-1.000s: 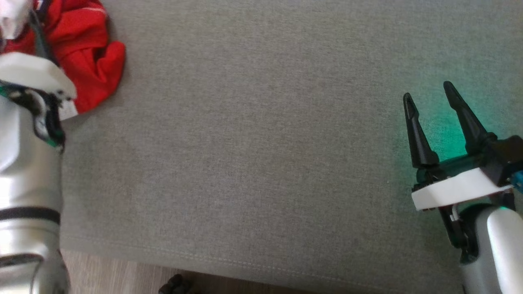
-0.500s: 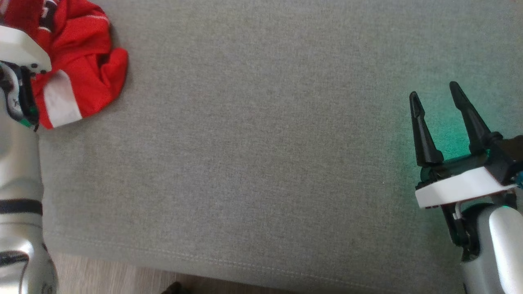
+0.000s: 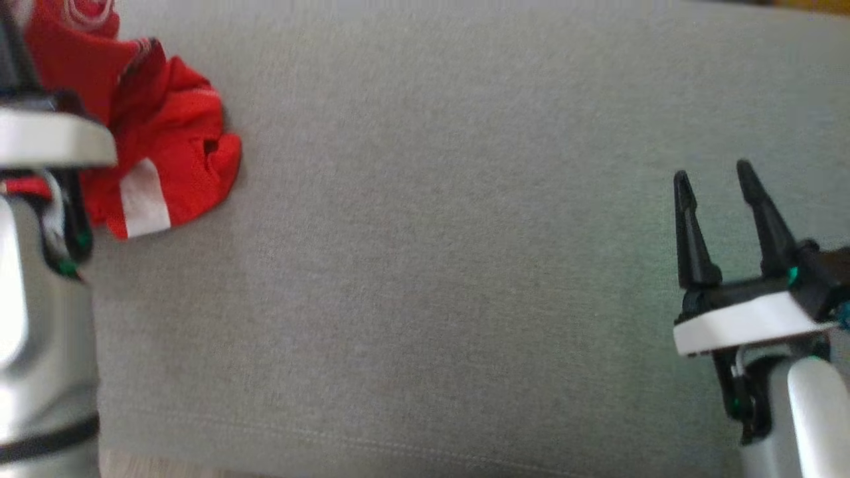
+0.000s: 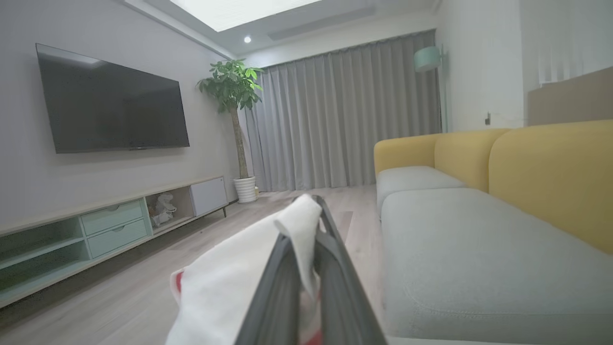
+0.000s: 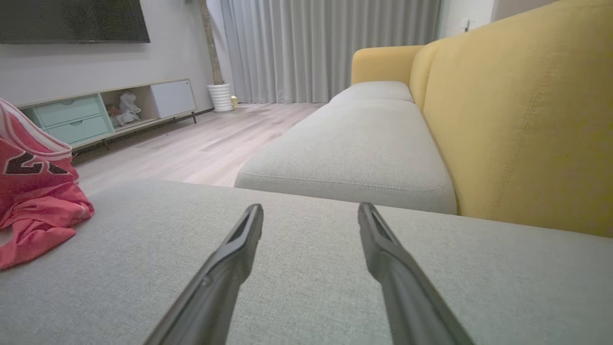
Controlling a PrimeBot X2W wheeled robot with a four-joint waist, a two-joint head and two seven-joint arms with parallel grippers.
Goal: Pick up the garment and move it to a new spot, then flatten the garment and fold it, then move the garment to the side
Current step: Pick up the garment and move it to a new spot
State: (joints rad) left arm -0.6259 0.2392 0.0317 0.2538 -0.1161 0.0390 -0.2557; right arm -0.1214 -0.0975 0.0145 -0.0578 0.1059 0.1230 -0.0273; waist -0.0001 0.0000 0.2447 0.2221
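The garment [image 3: 159, 153] is a crumpled red jersey with white trim, lying at the far left of the grey cushion [image 3: 431, 265]; its lower part still rests on the fabric. My left gripper [image 4: 306, 239] is shut on a white fold of the garment [image 4: 230, 282], which drapes over the left finger. In the right wrist view the garment [image 5: 33, 191] hangs at the left with dark numerals on it. My right gripper [image 3: 714, 182] stands open at the right with nothing between its fingers [image 5: 239, 249].
The yellow sofa back [image 5: 522, 120] runs along the right. A second grey seat cushion [image 5: 349, 153] lies beyond. Wooden floor [image 4: 143, 287], a TV cabinet [image 4: 96, 230], a wall TV [image 4: 110, 103] and a potted plant [image 4: 234, 96] stand across the room.
My left gripper has shut on the garment and lifted part of it. The head camera tilted, so the whole picture shifted down and right. The right arm rose a little.
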